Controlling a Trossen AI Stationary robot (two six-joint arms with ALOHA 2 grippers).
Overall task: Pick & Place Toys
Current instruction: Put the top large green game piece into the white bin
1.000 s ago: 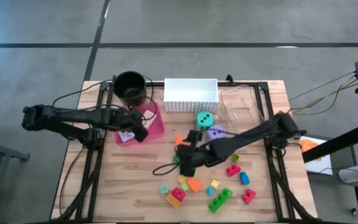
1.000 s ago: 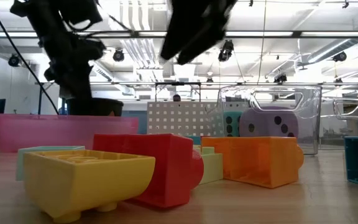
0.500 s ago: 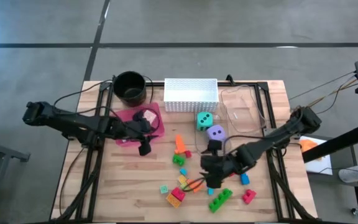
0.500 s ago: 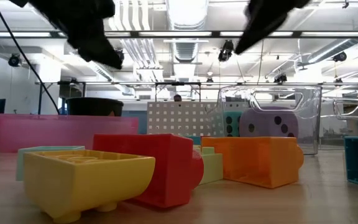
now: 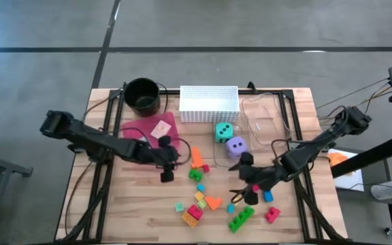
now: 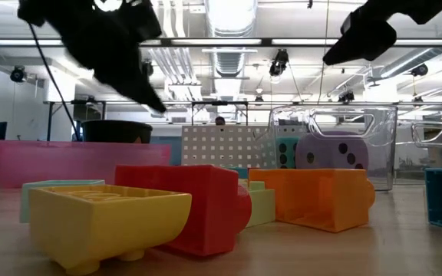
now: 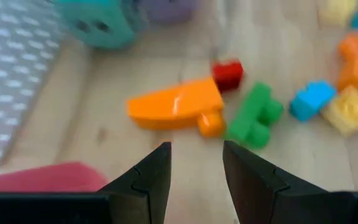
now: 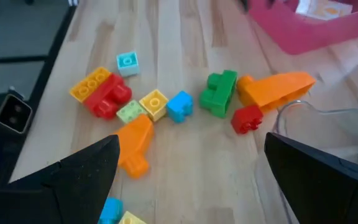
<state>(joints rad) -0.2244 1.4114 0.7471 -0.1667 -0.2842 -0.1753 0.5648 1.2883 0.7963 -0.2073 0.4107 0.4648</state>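
In the high view the left gripper (image 5: 167,170) hovers left of centre, just beside the pink tray (image 5: 141,129) and a little left of an orange block (image 5: 197,156); its jaws stand a narrow gap apart with nothing between them, as the left wrist view shows, where its fingers (image 7: 151,177) point at the orange block (image 7: 176,109), a small red block (image 7: 227,73) and a green block (image 7: 253,115). The right gripper (image 5: 245,192) hangs at lower right of centre, over the scattered blocks, its jaws spread wide and empty; in its wrist view the fingers (image 8: 73,177) frame a yellow-and-red block pair (image 8: 101,92), a blue block (image 8: 179,106) and an orange piece (image 8: 134,142). The teal die (image 5: 224,131) and purple die (image 5: 235,145) sit at the centre, below the white basket (image 5: 209,102). A card (image 5: 160,128) lies in the tray. A long green block (image 5: 240,218) and a red one (image 5: 272,214) lie at lower right.
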